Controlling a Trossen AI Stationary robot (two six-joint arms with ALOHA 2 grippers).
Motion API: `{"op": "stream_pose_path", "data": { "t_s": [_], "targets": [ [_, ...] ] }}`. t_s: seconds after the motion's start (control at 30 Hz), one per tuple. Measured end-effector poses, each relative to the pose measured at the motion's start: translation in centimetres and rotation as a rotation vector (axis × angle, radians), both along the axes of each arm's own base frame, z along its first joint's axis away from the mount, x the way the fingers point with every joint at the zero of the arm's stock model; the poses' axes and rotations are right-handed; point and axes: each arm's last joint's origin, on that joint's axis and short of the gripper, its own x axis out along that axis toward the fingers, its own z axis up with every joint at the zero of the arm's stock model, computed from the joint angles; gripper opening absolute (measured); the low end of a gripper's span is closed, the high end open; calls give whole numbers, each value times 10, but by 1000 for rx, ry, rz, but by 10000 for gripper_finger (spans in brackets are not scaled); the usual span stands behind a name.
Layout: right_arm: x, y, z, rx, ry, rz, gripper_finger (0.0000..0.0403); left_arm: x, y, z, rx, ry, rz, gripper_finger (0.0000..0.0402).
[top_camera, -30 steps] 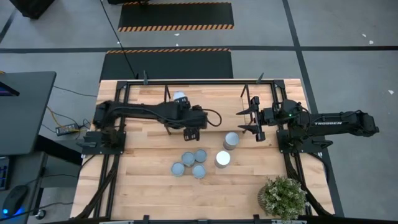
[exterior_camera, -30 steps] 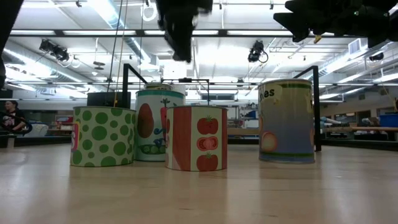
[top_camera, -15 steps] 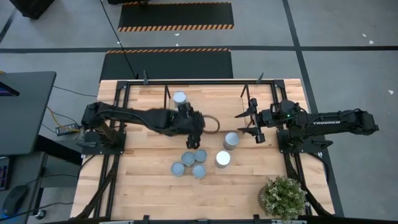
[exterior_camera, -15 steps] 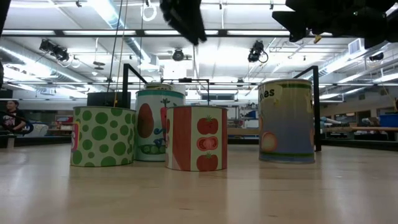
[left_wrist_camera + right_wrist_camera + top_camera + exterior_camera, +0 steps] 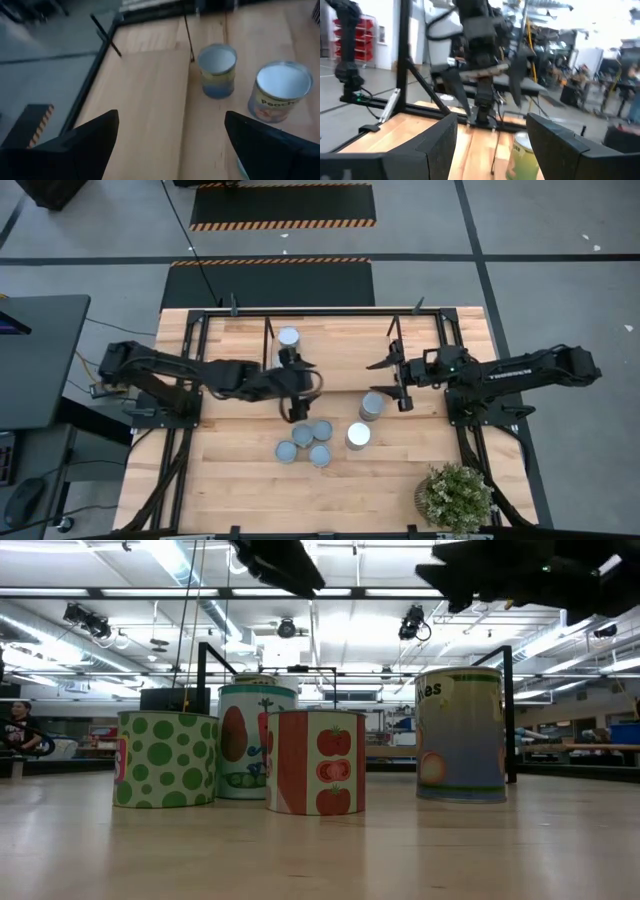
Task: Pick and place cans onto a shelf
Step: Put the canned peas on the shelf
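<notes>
One can [image 5: 289, 337] stands on the shelf [image 5: 330, 311] at the table's far side. Several cans stand in a cluster [image 5: 305, 443] at mid-table; in the low view they are the dotted can [image 5: 165, 760], the peas can [image 5: 257, 740] and the tomato can [image 5: 315, 762]. Two more cans [image 5: 371, 406] [image 5: 357, 436] stand to their right and also show in the left wrist view [image 5: 217, 70] [image 5: 280, 97]. My left gripper [image 5: 300, 402] [image 5: 170, 145] is open and empty above the cluster's far side. My right gripper [image 5: 385, 383] [image 5: 490, 145] is open and empty, just beyond the can [image 5: 522, 155].
A potted plant [image 5: 455, 495] stands at the near right corner. The shelf's thin upright posts [image 5: 267, 330] [image 5: 390, 330] rise near both grippers. Black table-edge rails [image 5: 190, 430] run along the sides. Bare wood lies at the near left.
My left gripper, open throughout, has swung about above the can cluster and shifted a little toward the table's near edge, away from the can on the shelf. My right gripper has gone toward the table's left, staying open. No can has moved.
</notes>
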Motion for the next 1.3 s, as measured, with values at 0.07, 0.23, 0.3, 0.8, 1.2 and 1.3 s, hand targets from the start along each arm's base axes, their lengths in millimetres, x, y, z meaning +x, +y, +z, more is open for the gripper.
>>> {"op": "stream_pose_path", "data": {
  "t_s": [0.07, 0.23, 0.3, 0.8, 1.2, 1.3],
  "targets": [
    [8, -1, 2, 28, 36, -32, 245, -10, 2, 0, 25, -60, -26, 370],
    [33, 1, 7, 23, 149, -95, 245, -34, 9, -3, 63, -230, -59, 370],
    [40, 1, 10, 15, 182, -118, 245, -44, 11, -8, 64, -275, -65, 370],
    [74, 11, 27, 151, 314, -151, 245, -105, 17, -35, 28, -541, -91, 370],
    [81, 50, 45, 77, 626, -253, 245, -144, 22, -54, -15, -643, -55, 370],
    [76, 55, 40, 42, 718, -262, 246, -154, 24, -58, -20, -694, -54, 370]
  ]
}}
